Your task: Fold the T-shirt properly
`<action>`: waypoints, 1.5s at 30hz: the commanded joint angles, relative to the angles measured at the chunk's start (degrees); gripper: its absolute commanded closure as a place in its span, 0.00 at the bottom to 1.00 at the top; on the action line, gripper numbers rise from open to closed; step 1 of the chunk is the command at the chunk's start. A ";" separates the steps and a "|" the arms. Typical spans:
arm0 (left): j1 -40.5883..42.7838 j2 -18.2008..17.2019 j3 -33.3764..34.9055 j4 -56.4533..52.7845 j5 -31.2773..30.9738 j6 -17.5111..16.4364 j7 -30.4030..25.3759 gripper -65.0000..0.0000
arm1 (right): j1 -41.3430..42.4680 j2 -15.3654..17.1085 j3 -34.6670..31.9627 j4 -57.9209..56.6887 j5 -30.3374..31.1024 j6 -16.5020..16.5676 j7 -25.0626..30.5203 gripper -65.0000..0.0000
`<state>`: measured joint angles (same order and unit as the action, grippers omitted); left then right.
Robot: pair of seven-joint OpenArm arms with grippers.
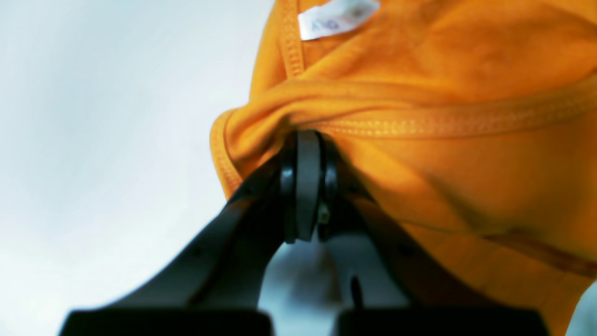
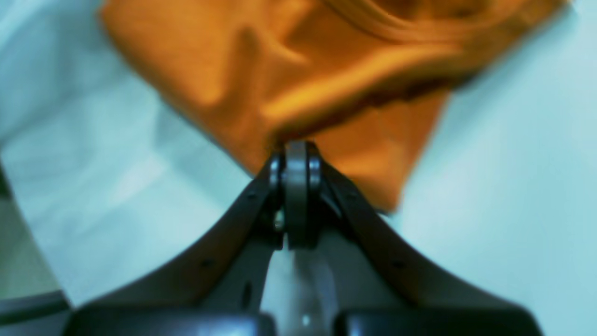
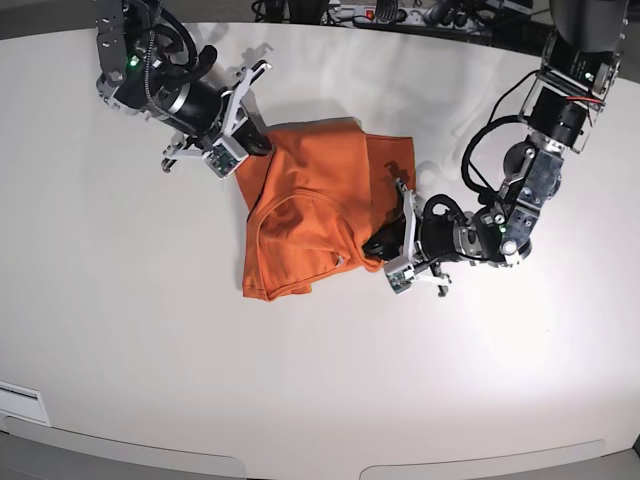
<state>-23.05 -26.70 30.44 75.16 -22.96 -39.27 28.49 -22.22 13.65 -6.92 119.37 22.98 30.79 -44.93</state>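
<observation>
The orange T-shirt [image 3: 310, 205] lies bunched and partly folded on the white table [image 3: 300, 380]. My left gripper [image 3: 378, 243] is at the shirt's right lower edge. In the left wrist view the gripper [image 1: 305, 137] is shut on a stitched edge of the shirt [image 1: 443, 154], with the small white tag [image 1: 336, 16] just above. My right gripper [image 3: 252, 145] is at the shirt's upper left corner. In the right wrist view the gripper [image 2: 296, 147] is shut on a pinched fold of the shirt [image 2: 261, 79], lifted slightly off the table.
A power strip and cables [image 3: 385, 12] lie along the table's back edge. Cables [image 3: 485, 150] loop beside the left arm. A white label [image 3: 20, 402] sits at the table's front left. The table's front edge [image 3: 300, 465] curves along the bottom.
</observation>
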 commanded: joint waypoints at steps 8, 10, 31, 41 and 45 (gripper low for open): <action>-4.66 -3.96 -5.18 9.09 -8.41 -0.73 3.54 1.00 | -0.02 -6.40 3.21 6.93 0.83 -3.58 2.21 1.00; -5.16 -4.52 -8.37 12.09 -13.79 -0.73 9.22 1.00 | 0.00 -7.65 4.00 9.18 0.81 -3.61 2.21 1.00; 25.18 -14.32 -37.16 45.72 -62.04 -0.73 49.83 1.00 | -13.53 -6.32 31.89 15.63 43.36 9.21 -14.99 1.00; 53.75 -14.38 -51.52 59.84 -62.04 -0.73 51.32 1.00 | -28.72 -6.62 55.19 15.63 62.02 9.21 -33.07 1.00; 65.66 -14.23 -54.84 59.84 -62.04 0.31 51.51 1.00 | -35.01 -7.98 58.07 15.63 62.02 9.21 -35.07 1.00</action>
<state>42.39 -40.10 -23.90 134.28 -83.64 -39.05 80.05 -56.49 5.39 50.68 134.23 83.26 39.90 -80.64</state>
